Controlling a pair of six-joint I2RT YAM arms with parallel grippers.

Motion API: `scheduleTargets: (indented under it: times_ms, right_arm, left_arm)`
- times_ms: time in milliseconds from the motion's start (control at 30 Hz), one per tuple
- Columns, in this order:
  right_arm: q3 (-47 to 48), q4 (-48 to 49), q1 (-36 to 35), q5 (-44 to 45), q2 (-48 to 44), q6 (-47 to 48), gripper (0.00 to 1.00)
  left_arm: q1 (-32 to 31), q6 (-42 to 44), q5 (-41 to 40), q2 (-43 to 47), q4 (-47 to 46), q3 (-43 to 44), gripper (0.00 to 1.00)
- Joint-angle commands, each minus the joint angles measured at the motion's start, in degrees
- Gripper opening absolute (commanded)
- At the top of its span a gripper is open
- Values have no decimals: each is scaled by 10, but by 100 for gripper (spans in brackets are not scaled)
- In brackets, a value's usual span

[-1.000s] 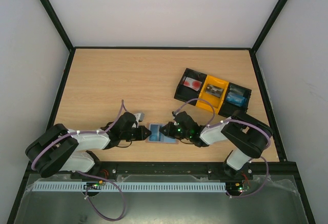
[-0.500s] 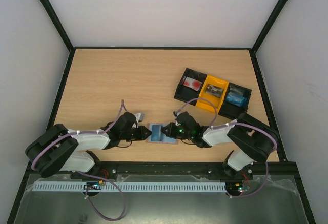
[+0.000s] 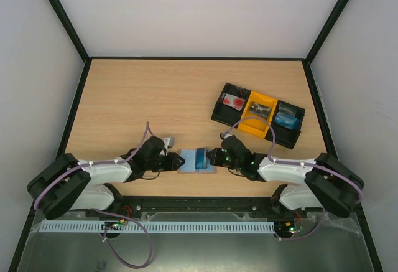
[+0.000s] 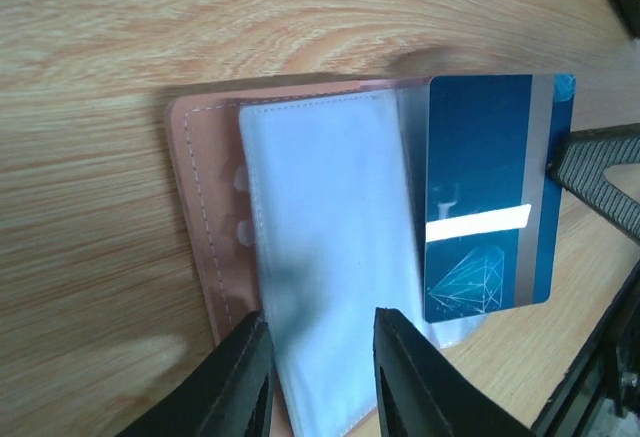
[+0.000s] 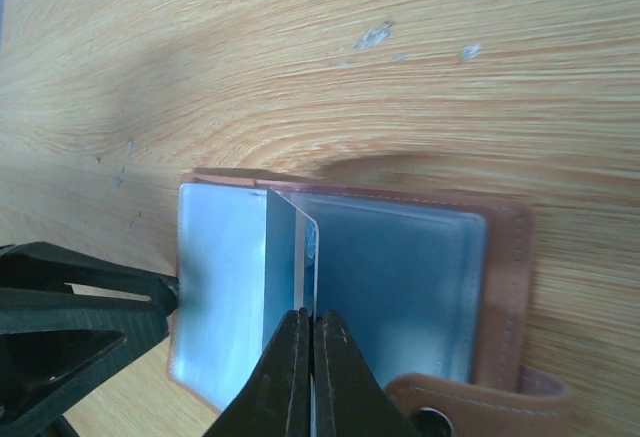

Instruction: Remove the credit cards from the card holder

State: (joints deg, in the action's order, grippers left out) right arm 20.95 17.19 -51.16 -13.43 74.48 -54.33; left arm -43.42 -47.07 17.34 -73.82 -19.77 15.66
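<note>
The card holder [image 3: 185, 163] lies open on the table between my two grippers, its clear sleeves [image 4: 320, 257] over a brown lining [image 4: 200, 217]. My right gripper [image 3: 213, 157] is shut on the edge of a blue credit card [image 4: 490, 197]. The card stands on edge over the holder's middle in the right wrist view [image 5: 285, 257], pinched at the right gripper [image 5: 312, 325]. My left gripper [image 4: 318, 377] is open, its fingers spread over the holder's left sleeve. The holder's brown tab [image 5: 450, 402] lies beside my right gripper.
A black-and-yellow three-compartment tray [image 3: 249, 124] stands at the back right with a red-marked card, a dark one and a blue one in its compartments. The table's front edge runs just below both grippers.
My right gripper has drawn back to the right with the blue card, which now shows more over the holder. The left gripper has stayed on the holder's left half.
</note>
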Motion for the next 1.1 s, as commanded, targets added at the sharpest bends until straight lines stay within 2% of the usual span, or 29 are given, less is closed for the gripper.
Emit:
scheduleTargets:
  times_ms: [0, 200, 433, 700, 900, 1067]
  right_arm:
    - [-6, -61, 3, 43, -34, 15, 2]
    - [-6, -67, 3, 43, -47, 16, 2]
    - [-12, -28, 3, 33, -34, 4, 2]
    - [-6, 4, 3, 5, 20, -2, 2]
    - [-15, 12, 3, 7, 23, -6, 2]
    - [-21, 17, 4, 8, 22, -9, 2]
  left_arm:
    - [1, -2, -6, 25, 33, -4, 34]
    - [1, -3, -8, 31, 37, 5, 41]
    - [1, -12, 3, 13, 17, 6, 42]
    - [1, -29, 26, -21, -31, 5, 34]
    - [0, -42, 51, -44, -71, 11, 26]
    - [-1, -53, 66, -45, -97, 16, 10]
